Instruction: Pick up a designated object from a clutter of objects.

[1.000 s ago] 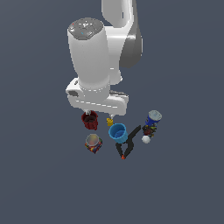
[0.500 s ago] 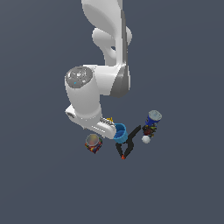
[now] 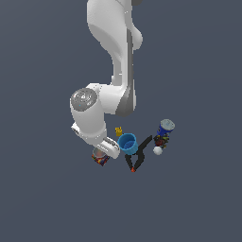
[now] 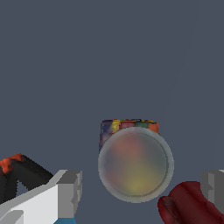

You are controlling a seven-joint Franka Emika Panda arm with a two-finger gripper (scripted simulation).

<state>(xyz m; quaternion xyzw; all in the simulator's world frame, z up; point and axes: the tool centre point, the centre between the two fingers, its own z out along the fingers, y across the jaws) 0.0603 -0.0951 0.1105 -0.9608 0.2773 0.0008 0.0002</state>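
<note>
Directly below, short can (image 4: 135,164) between fingers (image 4: 70,192), spread wide, not touching

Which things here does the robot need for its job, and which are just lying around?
For the job:
- short can with the silvery top and colourful label
- pincer, open on either side of the can

Just lying about:
- dark red cup
- bright blue cup
- tall blue can
- white ball
- tiny yellow piece
- black red-tipped tool
</note>
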